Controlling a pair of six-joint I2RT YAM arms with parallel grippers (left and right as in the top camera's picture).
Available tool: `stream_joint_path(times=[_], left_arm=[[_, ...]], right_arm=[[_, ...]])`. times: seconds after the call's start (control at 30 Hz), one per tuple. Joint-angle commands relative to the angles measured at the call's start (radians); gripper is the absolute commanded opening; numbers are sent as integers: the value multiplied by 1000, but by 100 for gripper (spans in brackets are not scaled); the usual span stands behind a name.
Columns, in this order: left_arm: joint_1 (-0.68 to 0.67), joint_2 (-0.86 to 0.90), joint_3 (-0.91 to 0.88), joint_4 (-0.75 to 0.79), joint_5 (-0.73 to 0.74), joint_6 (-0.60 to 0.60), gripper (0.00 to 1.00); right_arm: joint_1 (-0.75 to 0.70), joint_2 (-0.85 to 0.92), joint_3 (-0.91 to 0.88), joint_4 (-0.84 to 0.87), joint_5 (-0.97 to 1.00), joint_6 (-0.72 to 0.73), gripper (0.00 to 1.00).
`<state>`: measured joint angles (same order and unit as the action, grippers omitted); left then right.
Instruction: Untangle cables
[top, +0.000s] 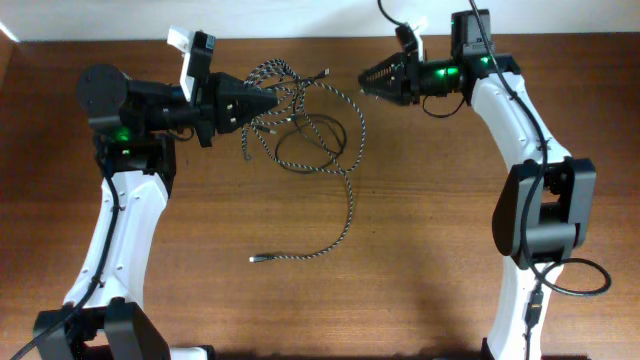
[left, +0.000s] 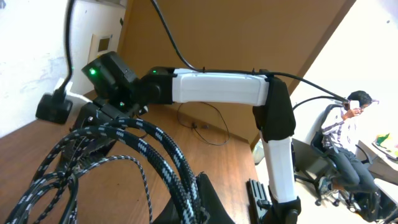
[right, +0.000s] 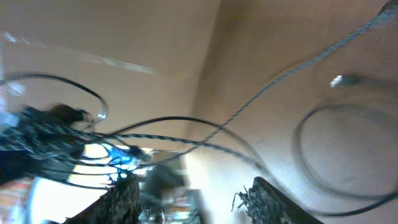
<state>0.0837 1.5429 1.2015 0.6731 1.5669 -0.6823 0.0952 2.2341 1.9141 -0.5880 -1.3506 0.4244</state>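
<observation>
The braided black-and-white cable (top: 349, 190) lies tangled at the back middle of the table, its tail running forward to a plug (top: 255, 259). The thin plain black cable (top: 322, 136) loops through the tangle. My left gripper (top: 268, 102) points right and is shut on braided strands (left: 179, 171) at the tangle's left side, lifting them. My right gripper (top: 364, 81) points left, just right of the tangle, open and empty. In the right wrist view its fingers (right: 196, 202) are apart, with the black cable (right: 180, 118) and the braided cable (right: 283, 78) stretched ahead of them.
The wooden table (top: 430, 250) runs under both arms. The right arm (left: 217, 87) shows across from the left wrist camera. The right arm's black wrist camera shows against the wall. A person (left: 348, 134) sits on a chair beyond the table.
</observation>
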Motion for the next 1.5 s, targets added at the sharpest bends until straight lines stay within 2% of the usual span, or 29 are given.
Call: stream_joint_path(times=[0.0,0.03,0.07,0.17,0.27,0.3,0.4,0.43,0.57,0.6,0.63,0.67,0.73,0.77,0.8,0.83,0.87,0.9,0.93,1.07,1.1,1.13,1.17,1.2,1.3,1.33,1.37,1.43,1.47], left_arm=[[2,-6,8,2,-3,-9,0],[2,-6,8,2,-3,-9,0],[2,-6,8,2,-3,-9,0],[2,-6,8,2,-2,-9,0],[2,-6,8,2,2,-5,0],[2,-6,8,2,6,3,0],[2,-6,8,3,6,25,0],[2,-6,8,3,6,25,0],[2,-6,8,3,6,26,0],[2,-6,8,3,6,26,0],[2,-6,8,3,6,26,0],[2,-6,8,3,6,25,0],[2,-6,8,3,6,25,0],[2,-6,8,3,6,25,0],[2,-6,8,2,6,25,0],[2,-6,8,2,6,25,0],[2,-6,8,3,6,25,0],[2,-6,8,2,6,25,0],[2,-6,8,2,6,25,0],[2,-6,8,2,6,25,0],[2,-6,8,2,6,25,0],[2,-6,8,2,6,25,0],[2,-6,8,2,6,25,0],[2,-6,8,2,6,25,0],[2,-6,8,2,6,25,0],[2,-6,8,2,6,25,0],[2,-6,8,2,6,25,0],[2,-6,8,2,6,25,0],[2,-6,8,2,6,25,0]], right_arm=[[10,-16,9,4,-130,563,65],[17,-16,9,-6,-166,681,72],[24,-16,9,-6,-170,729,71],[82,-16,9,-4,-164,892,60],[163,-16,9,60,-164,1014,58],[198,-16,9,164,-164,1112,54],[215,-16,9,424,-126,1292,51],[211,-16,9,468,-97,1323,51],[198,-16,9,473,-80,1366,52],[198,-16,9,473,-98,1369,49],[197,-16,9,473,-120,1352,41],[192,-16,9,473,-114,1297,40],[163,-15,9,473,-71,1169,45],[134,-15,9,473,-40,1060,60],[109,-15,9,472,-40,1015,68],[84,-15,9,472,-43,1004,75],[61,-15,9,462,-44,1010,76],[57,-15,9,451,-45,1055,93],[61,-16,9,450,-64,1115,99],[103,-16,9,451,-116,1216,100],[123,-15,9,451,-116,1244,96],[140,-16,9,451,-116,1281,86],[150,-15,9,451,-116,1308,67],[159,-16,9,451,-116,1319,60],[168,-16,9,451,-116,1345,58],[168,-16,9,451,-116,1357,51],[169,-16,9,451,-116,1374,41],[172,-16,9,451,-104,1396,16],[172,-16,9,451,-100,1396,8]])
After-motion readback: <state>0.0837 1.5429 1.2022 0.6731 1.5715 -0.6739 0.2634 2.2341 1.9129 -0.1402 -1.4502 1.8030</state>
